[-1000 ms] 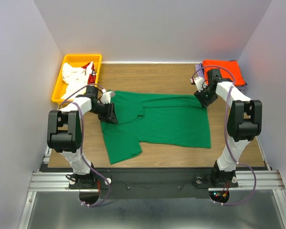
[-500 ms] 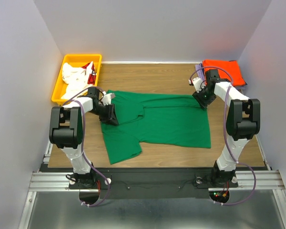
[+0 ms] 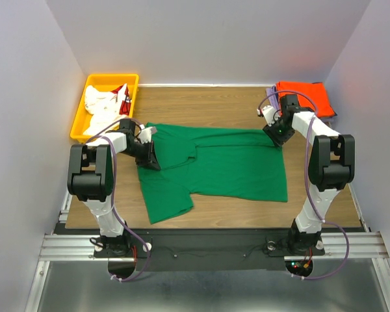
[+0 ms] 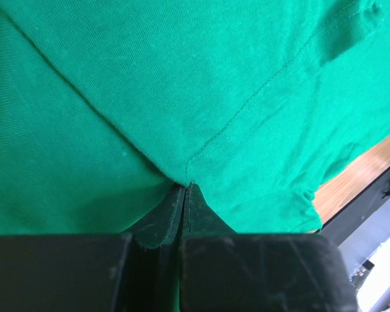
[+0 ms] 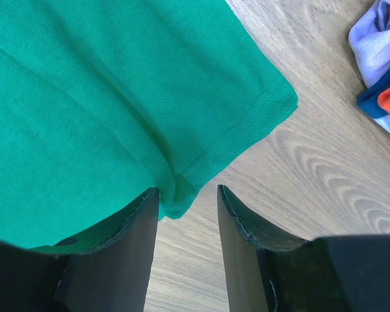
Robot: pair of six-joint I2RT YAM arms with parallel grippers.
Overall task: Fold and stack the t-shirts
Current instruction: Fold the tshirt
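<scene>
left claw (image 4: pixel 184 190) clamped on green t-shirt (image 4: pixel 182 84) | right claw (image 5: pixel 188 192) apart, straddling its hem

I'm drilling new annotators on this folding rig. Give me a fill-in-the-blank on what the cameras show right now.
The t-shirt pinched by the left gripper is ____. The right gripper has its jaws ____ astride that shirt's edge. The bin holding white shirts is ____. The orange t-shirt lies at the far ____ corner of the table.
Missing: green; open; yellow; right.
</scene>
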